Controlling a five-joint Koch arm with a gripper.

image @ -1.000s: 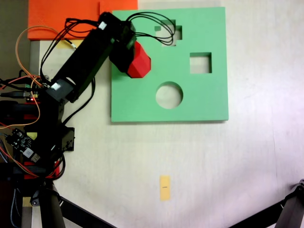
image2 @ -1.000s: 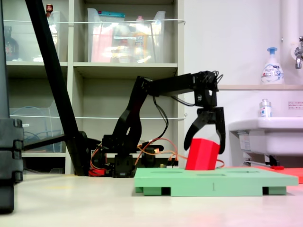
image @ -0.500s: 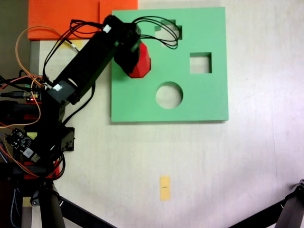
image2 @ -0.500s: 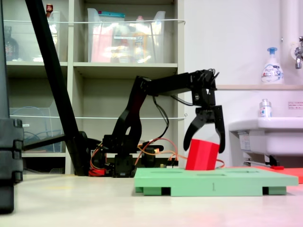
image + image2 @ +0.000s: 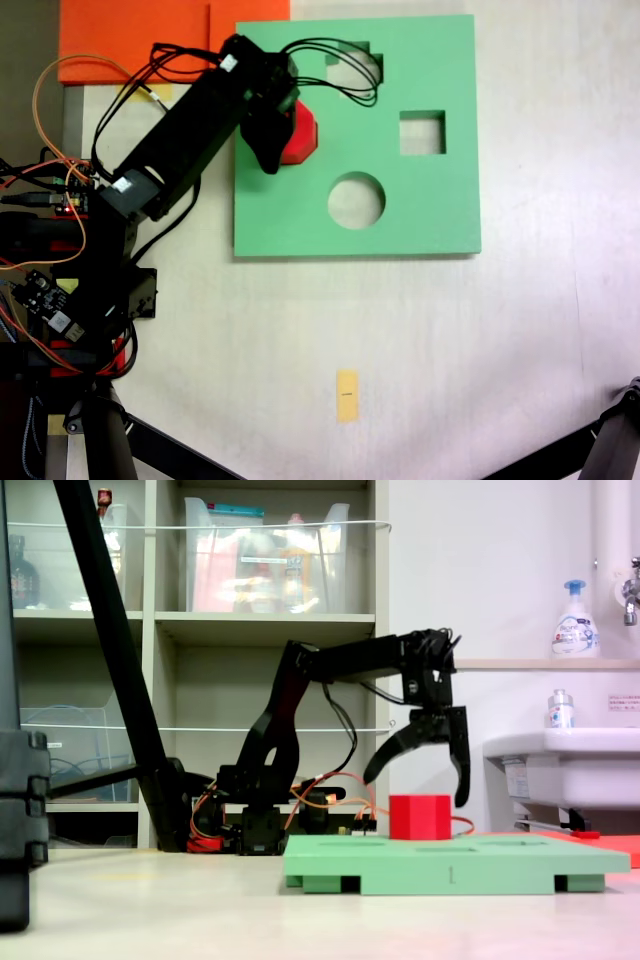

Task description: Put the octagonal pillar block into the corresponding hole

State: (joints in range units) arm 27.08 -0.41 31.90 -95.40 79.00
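The red octagonal pillar block [image 5: 300, 135] stands upright and level, sunk partly into the green foam board [image 5: 430, 215], near the board's upper left in a fixed view. Seen from the side, the block [image 5: 420, 817] sticks up from the board [image 5: 500, 865]. The eight-sided hole is hidden under the block and the gripper. My gripper [image 5: 418, 786] hangs open just above the block, jaws spread wide to either side and not touching it. From above, the gripper [image 5: 282, 130] covers the block's left part.
A round cutout [image 5: 356, 200], a square cutout [image 5: 422, 132] and a cable-crossed cutout [image 5: 352, 68] lie right of the block. An orange sheet [image 5: 140, 35] lies behind the arm. A yellow tag [image 5: 346, 395] is on the table, tripod legs at the corners.
The jaws opened and let go of the red block. The block went from tilted and raised to upright and lower in the board.
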